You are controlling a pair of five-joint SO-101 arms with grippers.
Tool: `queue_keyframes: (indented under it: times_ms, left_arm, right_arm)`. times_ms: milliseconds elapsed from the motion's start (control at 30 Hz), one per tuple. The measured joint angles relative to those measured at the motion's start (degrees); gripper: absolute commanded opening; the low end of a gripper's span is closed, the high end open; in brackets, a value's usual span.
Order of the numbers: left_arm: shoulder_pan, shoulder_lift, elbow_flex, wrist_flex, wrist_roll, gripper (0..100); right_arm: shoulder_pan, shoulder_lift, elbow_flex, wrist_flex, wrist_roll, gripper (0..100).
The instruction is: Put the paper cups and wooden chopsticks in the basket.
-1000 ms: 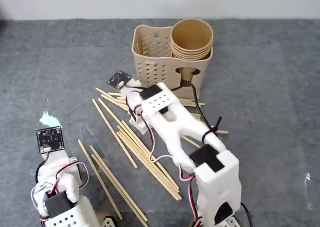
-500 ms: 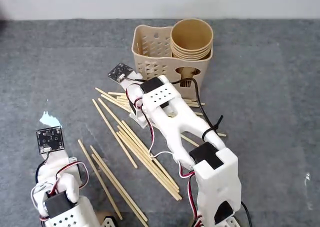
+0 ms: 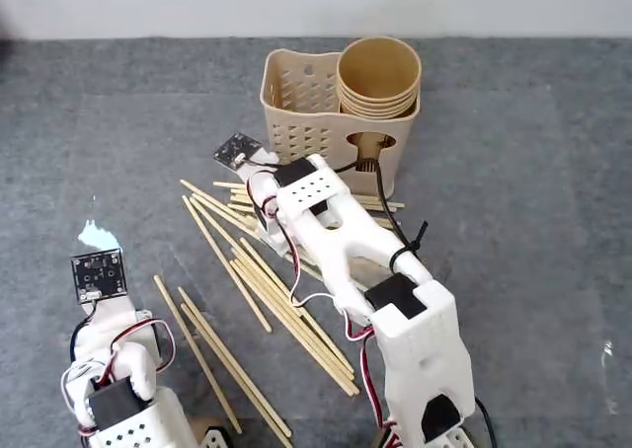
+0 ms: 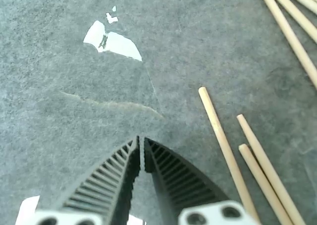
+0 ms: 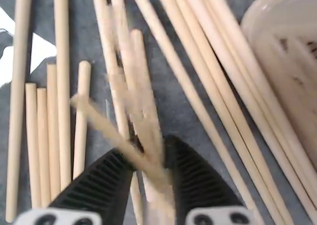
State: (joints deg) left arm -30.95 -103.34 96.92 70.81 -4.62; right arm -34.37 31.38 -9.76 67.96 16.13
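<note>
A beige basket [image 3: 296, 122] stands at the back of the grey mat with a stack of paper cups [image 3: 379, 73] in its right half. Many wooden chopsticks [image 3: 286, 310] lie scattered in front of it. My right gripper [image 5: 146, 173] is low over the pile just left of the basket's front, shut on a few chopsticks [image 5: 141, 136] that look blurred and stick out ahead of the fingers. In the high view that right gripper [image 3: 259, 206] sits under its wrist. My left gripper [image 4: 140, 143] is shut and empty over bare mat, beside loose chopsticks [image 4: 220, 136].
The left arm [image 3: 114, 369] sits folded at the front left corner. A pale torn patch [image 3: 97, 236] marks the mat near it. The basket wall [image 5: 292, 31] is close beside the right gripper. Open mat lies to the far left and right.
The right arm has swung and leaned towards the basket, and the chopsticks near its gripper have shifted, their far tips sliding left. The left arm has not moved.
</note>
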Motion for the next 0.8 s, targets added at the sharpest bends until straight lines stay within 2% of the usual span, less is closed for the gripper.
queue_keyframes:
  times_ms: [300, 800]
  left_arm:
    - [0.0, 0.0, 0.0, 0.0, 0.0, 1]
    - [0.0, 0.0, 0.0, 0.0, 0.0, 1]
  right_arm:
    - [0.0, -2.4, 0.1, 2.3, 0.1, 0.7]
    - [-0.3, -26.5, 0.1, 8.9, 0.1, 0.7]
